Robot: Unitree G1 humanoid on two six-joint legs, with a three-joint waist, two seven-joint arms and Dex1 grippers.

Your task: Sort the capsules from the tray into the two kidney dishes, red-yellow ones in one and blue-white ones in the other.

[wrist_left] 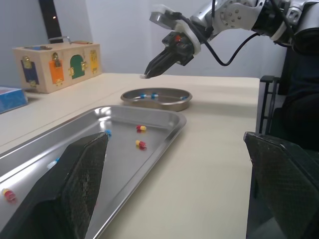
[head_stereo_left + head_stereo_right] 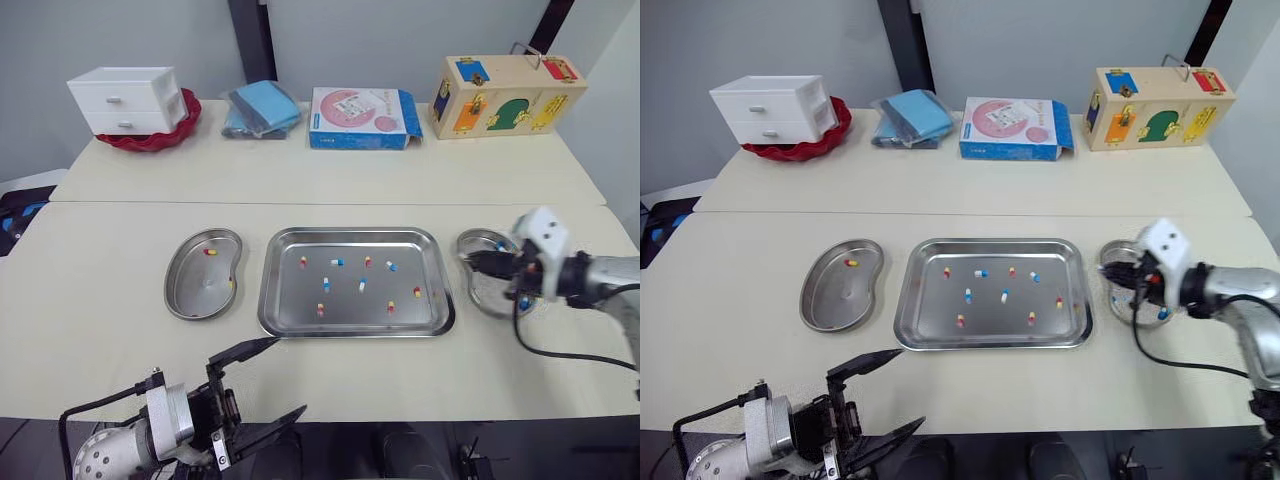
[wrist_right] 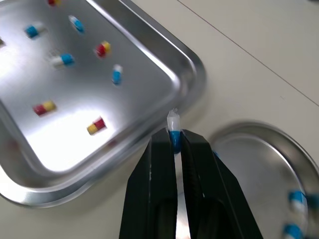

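A steel tray [image 2: 275,322] in the middle of the table holds several loose capsules, both red-yellow [image 2: 391,306] and blue-white [image 2: 337,262]. The left kidney dish [image 2: 187,295] holds a red-yellow capsule [image 2: 210,251]. The right kidney dish [image 2: 480,240] has blue-white capsules [image 1: 147,94] in it. My right gripper [image 2: 468,261] hangs over that dish's tray-side rim, shut on a blue-white capsule [image 3: 173,128] that pokes out past the fingertips. Close to the table's front edge, my left gripper [image 2: 288,376] is open with nothing in it, short of the tray's front left corner.
Along the back stand a white drawer unit [image 2: 128,99] on a red bowl, a blue packet [image 2: 262,108], a pink-and-blue box [image 2: 360,117] and a wooden lock box [image 2: 508,95]. A black cable [image 2: 560,352] trails from my right wrist over the table.
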